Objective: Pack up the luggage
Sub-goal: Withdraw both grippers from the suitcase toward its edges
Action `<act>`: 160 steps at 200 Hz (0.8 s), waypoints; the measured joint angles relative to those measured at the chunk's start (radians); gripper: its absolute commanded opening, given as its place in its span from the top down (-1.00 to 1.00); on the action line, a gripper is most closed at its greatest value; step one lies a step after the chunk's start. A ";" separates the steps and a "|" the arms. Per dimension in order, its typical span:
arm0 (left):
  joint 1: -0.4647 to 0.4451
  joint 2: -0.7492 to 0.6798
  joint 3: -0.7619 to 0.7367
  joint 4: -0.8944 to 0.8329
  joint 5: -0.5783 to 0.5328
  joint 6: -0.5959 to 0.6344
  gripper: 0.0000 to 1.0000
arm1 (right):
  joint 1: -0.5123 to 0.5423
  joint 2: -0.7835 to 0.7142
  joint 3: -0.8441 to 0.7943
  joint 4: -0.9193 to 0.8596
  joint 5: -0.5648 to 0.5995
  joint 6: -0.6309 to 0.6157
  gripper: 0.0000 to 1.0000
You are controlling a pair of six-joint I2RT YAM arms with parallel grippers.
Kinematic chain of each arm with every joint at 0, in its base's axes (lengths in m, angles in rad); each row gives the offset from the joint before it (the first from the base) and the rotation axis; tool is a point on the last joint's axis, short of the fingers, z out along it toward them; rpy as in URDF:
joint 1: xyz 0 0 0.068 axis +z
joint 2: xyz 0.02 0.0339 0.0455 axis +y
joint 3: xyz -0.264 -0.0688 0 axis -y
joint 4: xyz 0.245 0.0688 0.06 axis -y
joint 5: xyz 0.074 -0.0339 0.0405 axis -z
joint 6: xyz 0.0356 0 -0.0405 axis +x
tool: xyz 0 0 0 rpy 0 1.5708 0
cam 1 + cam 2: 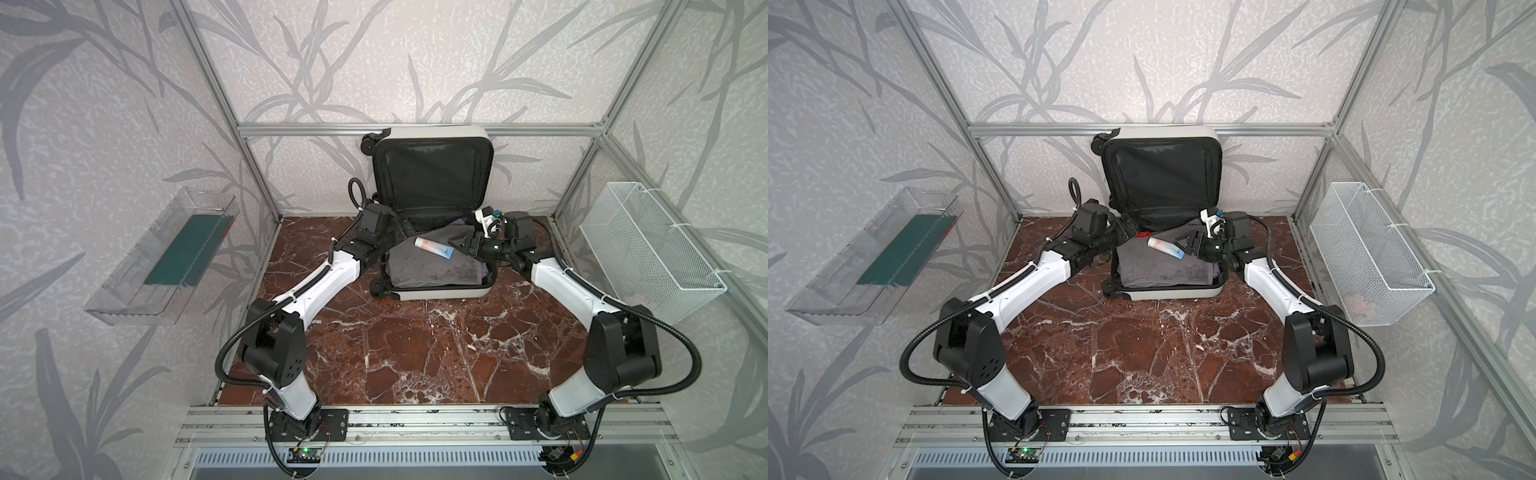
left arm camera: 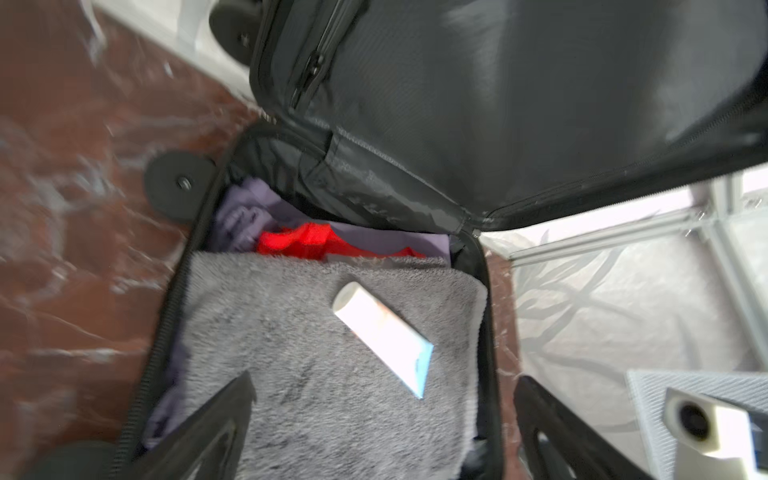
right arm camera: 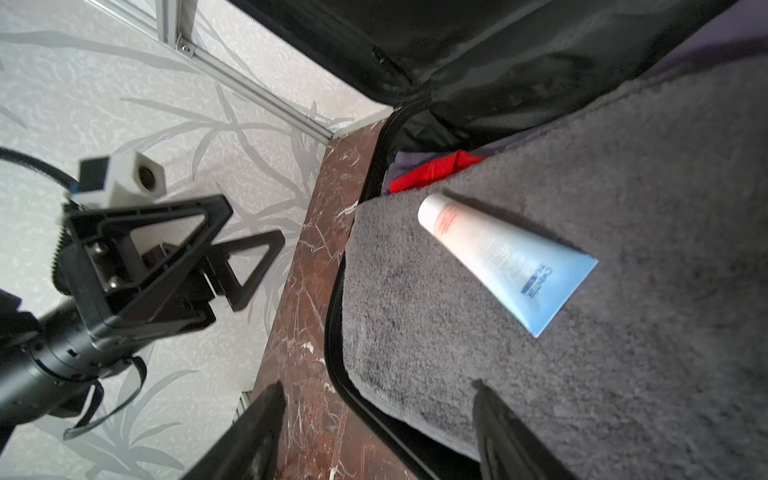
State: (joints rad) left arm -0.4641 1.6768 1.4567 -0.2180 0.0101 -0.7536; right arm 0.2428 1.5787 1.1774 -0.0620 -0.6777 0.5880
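R gripper wide, empty, just beside white-to-blue plastic tube lying on grey towel in open white hard-shell luggage. L gripper wide too. Tube placing prob done; next: withdraw arms, shut lid.

Luggage stands open on the marble table, with the lid upright against the rear wall and the black lining facing out. The base is filled by a folded grey towel. A white-to-blue tube lies askew on the towel's rear part, cap toward the left. Right gripper sits just beside the tube's blue end (contact not resolvable here). Left gripper is at the base's left rear corner. Clear bin hangs on the left wall and wire basket on the right wall.
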 measured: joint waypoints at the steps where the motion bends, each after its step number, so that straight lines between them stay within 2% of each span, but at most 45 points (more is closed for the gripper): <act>1: 0.000 0.000 0.002 -0.002 -0.001 0.005 -0.99 | 0.002 -0.003 -0.003 -0.001 0.000 0.000 -0.46; 26: 0.021 -0.004 0.092 -0.022 -0.031 0.224 -0.98 | 0.006 -0.052 -0.037 -0.035 0.027 -0.009 -0.46; 57: 0.106 0.003 0.210 -0.024 -0.030 0.359 -0.93 | 0.006 -0.092 -0.021 -0.101 0.061 -0.038 -0.46; 98: 0.202 0.060 0.333 0.002 -0.007 0.455 -0.75 | 0.000 -0.118 0.040 -0.167 0.096 -0.047 -0.46; 160: 0.270 0.223 0.398 0.066 0.154 0.491 -0.49 | -0.001 -0.142 0.059 -0.178 0.121 -0.016 -0.46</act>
State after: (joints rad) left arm -0.1944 1.8996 1.8545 -0.1524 0.1642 -0.2626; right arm 0.2420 1.4372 1.2366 -0.2398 -0.5571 0.5716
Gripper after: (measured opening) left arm 0.762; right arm 0.730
